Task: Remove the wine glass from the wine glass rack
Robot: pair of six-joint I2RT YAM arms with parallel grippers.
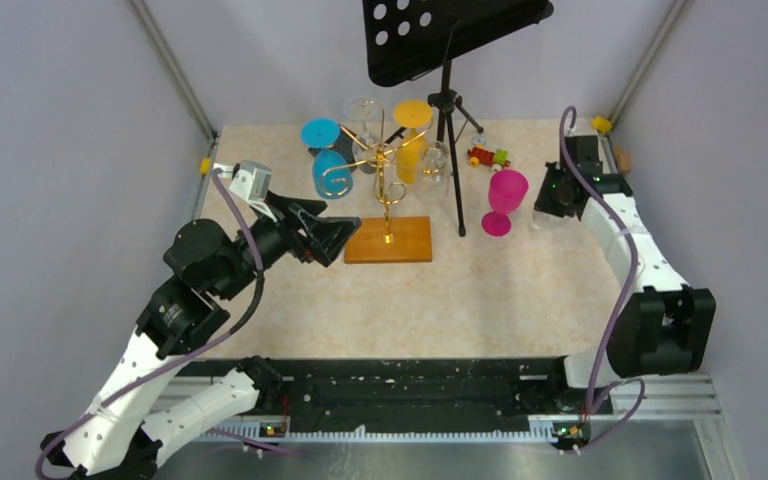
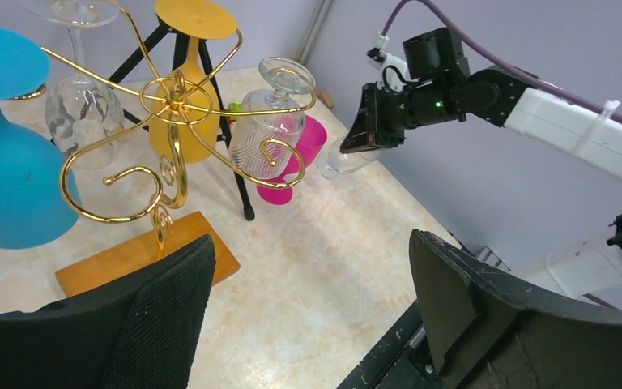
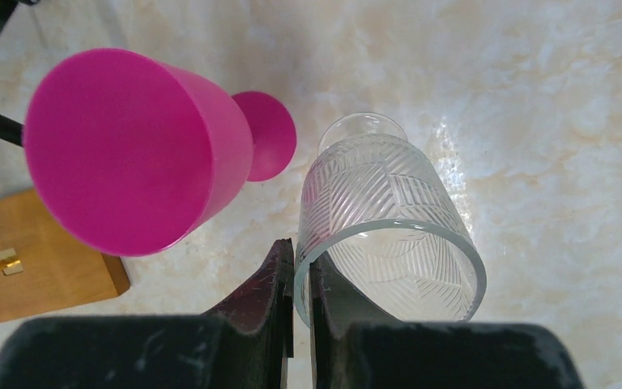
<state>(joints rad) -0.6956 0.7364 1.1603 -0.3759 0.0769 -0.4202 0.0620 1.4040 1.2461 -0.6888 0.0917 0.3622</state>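
Observation:
The wine glass rack [image 1: 388, 190] is a gold wire tree on an orange-brown wooden base [image 1: 400, 245]. It also shows in the left wrist view [image 2: 174, 101]. A blue glass [image 1: 328, 172], a yellow glass [image 1: 412, 140] and two clear glasses [image 1: 432, 165] hang on it upside down. My left gripper [image 1: 335, 240] is open and empty, just left of the base. My right gripper [image 3: 301, 251] is shut on the rim of a clear patterned wine glass [image 3: 389, 227], one finger inside and one outside. It holds that glass low over the table, right of a pink glass [image 3: 129, 146].
A black tripod music stand [image 1: 450, 40] stands behind and right of the rack, one leg [image 1: 457, 190] between the rack and the pink glass [image 1: 506, 198]. A small toy train [image 1: 487, 156] lies at the back. Grey walls close in the left, right and back.

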